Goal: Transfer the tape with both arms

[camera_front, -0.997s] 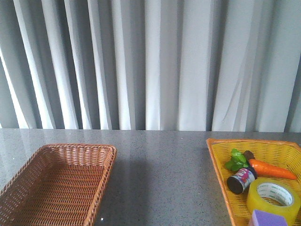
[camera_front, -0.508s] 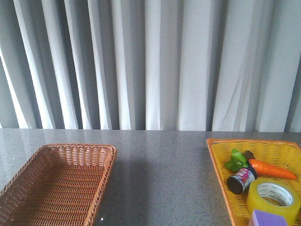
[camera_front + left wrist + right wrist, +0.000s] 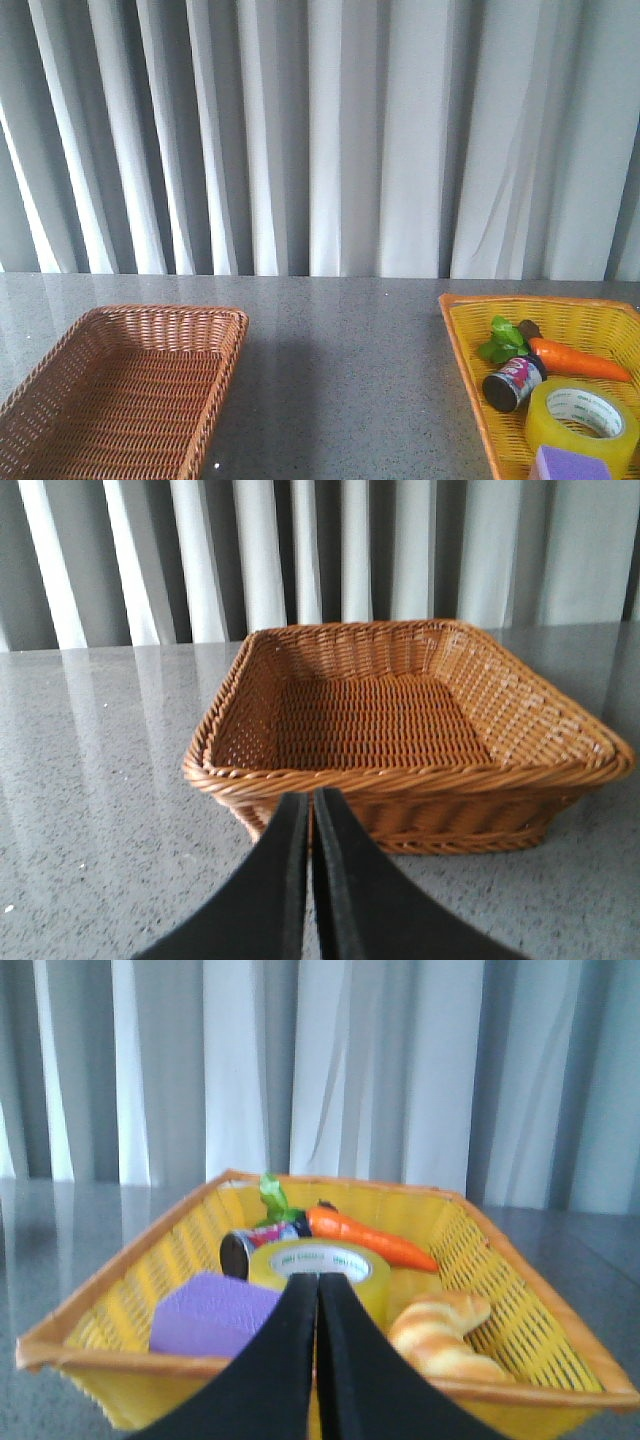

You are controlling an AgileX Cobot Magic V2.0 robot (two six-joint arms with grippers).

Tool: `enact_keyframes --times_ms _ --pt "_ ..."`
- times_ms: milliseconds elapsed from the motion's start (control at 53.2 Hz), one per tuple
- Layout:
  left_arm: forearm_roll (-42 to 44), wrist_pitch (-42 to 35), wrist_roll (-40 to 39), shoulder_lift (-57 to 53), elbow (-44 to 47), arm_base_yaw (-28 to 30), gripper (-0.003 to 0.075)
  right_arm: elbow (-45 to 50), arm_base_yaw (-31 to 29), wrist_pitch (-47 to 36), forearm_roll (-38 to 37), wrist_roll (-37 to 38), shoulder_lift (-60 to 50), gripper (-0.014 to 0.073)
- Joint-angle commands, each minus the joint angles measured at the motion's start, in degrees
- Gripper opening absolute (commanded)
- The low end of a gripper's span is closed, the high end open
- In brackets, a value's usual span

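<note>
In the yellow basket, the tape lies flat, crowded by block and can. Both grippers, left and right, pinched shut, empty. Risk: unopened fingers would knock neighbours, missing the roll.

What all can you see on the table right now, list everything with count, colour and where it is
Tape: one, translucent yellow, in the yellow basket.
Purple block: one, beside the tape.
Carrot: one, orange with green leaves, in the yellow basket.
Small can: one, dark, lying beside the tape.
Croissant: one, golden, same basket.
Yellow basket: one, table's right.
Brown wicker basket: one, table's left.
Left gripper: black, shut, facing the brown wicker basket.
Right gripper: black, shut, facing the yellow basket.
</note>
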Motion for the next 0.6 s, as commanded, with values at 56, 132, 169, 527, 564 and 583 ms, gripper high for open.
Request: enact_keyframes --times_ms 56,132,169,527,564,583 --pt "-0.16 -19.28 -4.54 -0.81 -1.90 0.04 -0.0006 -4.43 0.07 -8.34 -0.10 1.25 -0.09 -0.0008" --pt "-0.16 -26.86 -4.59 -0.37 -2.90 0.04 -0.0006 -8.40 0.07 -8.57 -0.23 1.25 1.74 -0.0008" --pt "-0.11 -28.37 -4.53 0.37 -4.05 0.04 -0.0006 -10.54 0.07 -8.57 -0.23 1.25 3.45 -0.0008" --pt "0.01 -19.40 0.54 27.91 -32.57 -0.30 -0.0006 -39.30 0.07 0.46 -0.85 0.98 32.54 -0.0008" --pt "0.01 -18.96 0.54 31.18 -35.87 -0.54 -0.0006 -42.11 0.07 1.87 0.08 1.52 35.48 -0.0008" --pt "0.01 -18.77 0.54 32.77 -37.45 -0.67 -0.0006 -43.50 0.07 2.92 0.98 1.81 37.13 -0.0008"
